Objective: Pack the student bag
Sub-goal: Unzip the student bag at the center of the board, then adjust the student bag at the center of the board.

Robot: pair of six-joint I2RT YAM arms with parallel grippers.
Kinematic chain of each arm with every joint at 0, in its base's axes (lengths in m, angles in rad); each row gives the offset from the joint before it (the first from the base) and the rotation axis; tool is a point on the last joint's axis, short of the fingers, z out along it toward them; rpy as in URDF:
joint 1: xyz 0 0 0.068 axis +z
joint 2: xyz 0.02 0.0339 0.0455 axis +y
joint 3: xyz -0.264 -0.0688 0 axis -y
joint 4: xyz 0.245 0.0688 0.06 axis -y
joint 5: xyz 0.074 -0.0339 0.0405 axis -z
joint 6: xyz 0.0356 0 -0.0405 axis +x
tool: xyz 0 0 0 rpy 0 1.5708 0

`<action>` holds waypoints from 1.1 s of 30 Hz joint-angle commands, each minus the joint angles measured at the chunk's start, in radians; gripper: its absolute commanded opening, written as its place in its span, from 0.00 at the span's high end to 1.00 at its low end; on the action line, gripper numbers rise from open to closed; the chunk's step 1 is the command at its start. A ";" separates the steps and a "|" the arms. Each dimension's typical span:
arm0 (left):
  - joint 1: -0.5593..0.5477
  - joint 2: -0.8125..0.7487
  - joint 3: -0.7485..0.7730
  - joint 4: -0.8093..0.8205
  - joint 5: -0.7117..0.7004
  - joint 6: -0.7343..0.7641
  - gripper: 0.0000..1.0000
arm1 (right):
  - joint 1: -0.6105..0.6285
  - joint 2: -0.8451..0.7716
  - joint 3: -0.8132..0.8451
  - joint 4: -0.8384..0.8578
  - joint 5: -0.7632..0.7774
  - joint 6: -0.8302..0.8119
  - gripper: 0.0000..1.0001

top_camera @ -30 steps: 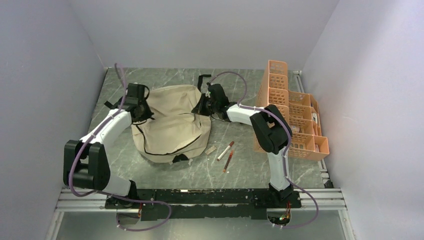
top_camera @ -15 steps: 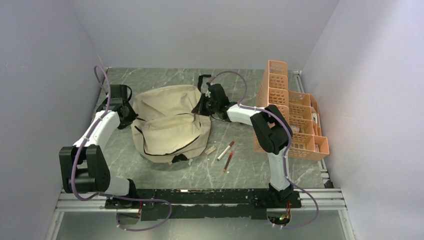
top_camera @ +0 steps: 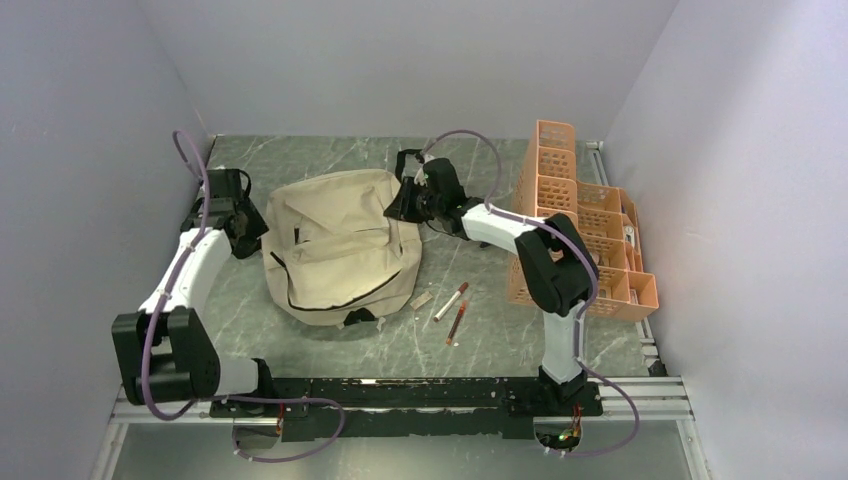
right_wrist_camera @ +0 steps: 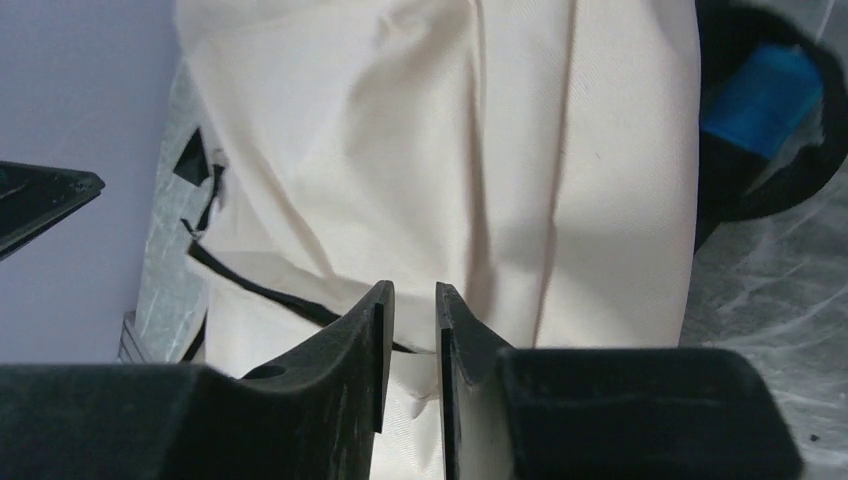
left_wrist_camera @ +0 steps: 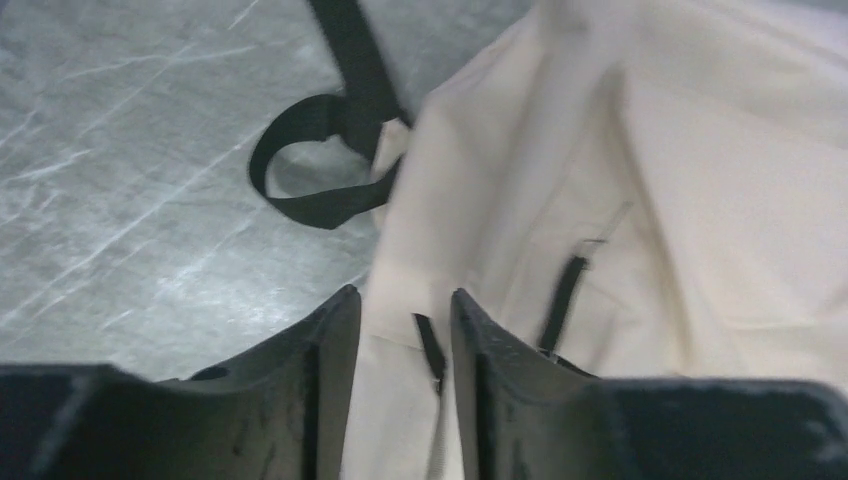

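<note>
Pair of red-capped pens, small tan block: on grey marbled tabletop, right of the bag's near edge.
Large beige fabric student bag with black straps: lying flat, mid-tabletop.
Left end effector: at bag's left edge, jaws partly parted, gripping nothing.
Right end effector: at bag's far right corner, narrow gap, nothing clamped.
Orange perforated plastic organizer: right side.
</note>
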 commanded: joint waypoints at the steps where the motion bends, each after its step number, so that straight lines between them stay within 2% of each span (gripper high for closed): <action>1: 0.003 -0.084 -0.024 0.113 0.180 0.067 0.53 | 0.003 -0.095 -0.005 -0.029 0.073 -0.090 0.73; 6: -0.051 -0.094 -0.052 0.212 0.372 0.116 0.52 | 0.060 -0.075 0.053 -0.105 0.170 -0.213 0.75; 11: -0.132 -0.064 -0.053 0.240 0.406 0.119 0.52 | 0.141 -0.022 0.149 -0.137 0.168 -0.299 0.78; 20: -0.172 -0.033 -0.081 0.282 0.443 0.090 0.55 | 0.254 0.130 0.350 -0.266 0.203 -0.420 0.81; 26: -0.181 -0.035 -0.110 0.303 0.454 0.080 0.55 | 0.279 0.172 0.372 -0.285 0.261 -0.459 0.81; 33: -0.183 -0.020 -0.114 0.305 0.453 0.073 0.56 | 0.290 0.157 0.337 -0.302 0.203 -0.470 0.82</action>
